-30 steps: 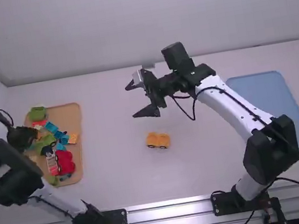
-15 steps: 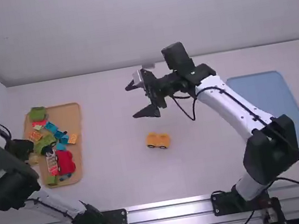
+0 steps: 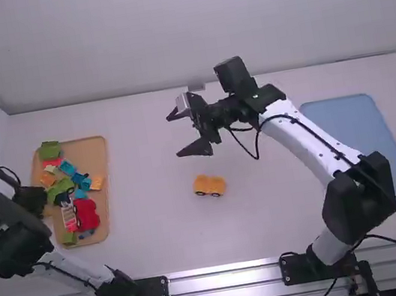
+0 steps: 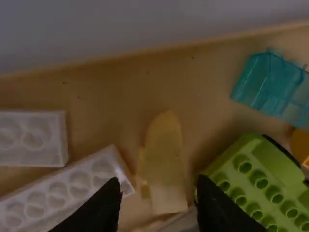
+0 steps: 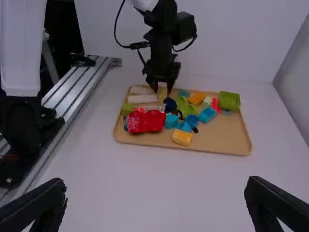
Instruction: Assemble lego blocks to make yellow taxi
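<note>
In the high view, my left gripper (image 3: 38, 203) is low over the left side of the wooden tray (image 3: 108, 201). The left wrist view has a translucent yellow piece (image 4: 163, 164) lying between the parted fingertips of the left gripper (image 4: 159, 191), with a gap on both sides. A yellow-orange wheeled block (image 3: 209, 185) sits on the middle of the table. Beyond it my right gripper (image 3: 182, 131) hangs wide open; nothing is between the fingertips of the right gripper (image 5: 157, 188) in its wrist view.
White blocks (image 4: 67, 188), a green block (image 4: 260, 188) and a clear teal block (image 4: 273, 87) lie around the left fingers. The tray also holds a red piece (image 3: 86, 214) and an orange block (image 3: 96, 182). A blue tray (image 3: 357, 144) lies on the right.
My left gripper has shifted toward the camera along the tray's left side, uncovering an orange block. The right arm and the wheeled block have stayed still.
</note>
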